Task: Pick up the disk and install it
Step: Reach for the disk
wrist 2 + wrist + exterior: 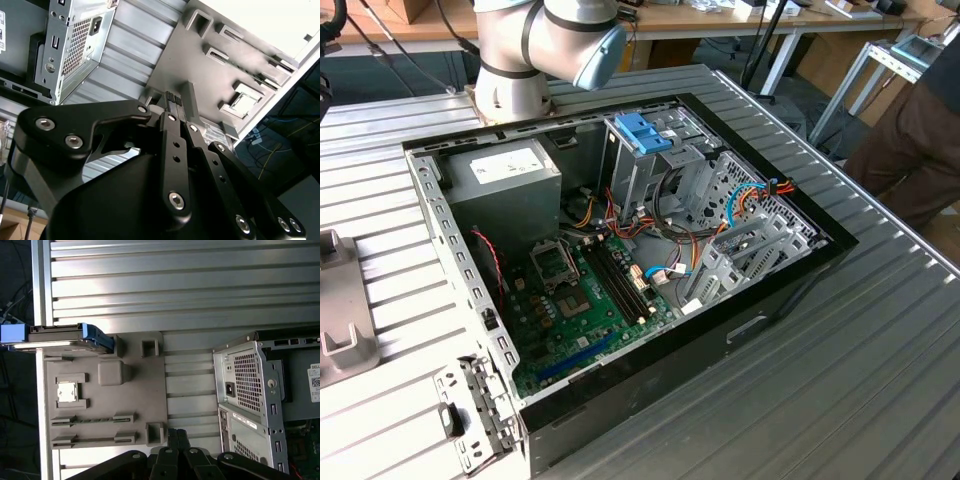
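The disk (60, 336), grey metal in a light blue carrier, stands on its edge in a slot at one end of a grey fixture tray (145, 390). In the first wrist view my gripper (177, 435) appears by the tray's opposite end, well away from the disk. Its black fingers (174, 100) are pressed together with nothing between them. The open computer case (620, 250) lies on the slatted table, with a metal drive cage topped by a blue latch (645, 130) near its back.
The tray (340, 320) sits at the exterior view's left edge, beside the case's rear (250, 390). It also holds a small square chip (66, 391). A person (920, 140) stands at the exterior view's right. The arm's base (520, 60) is behind the case.
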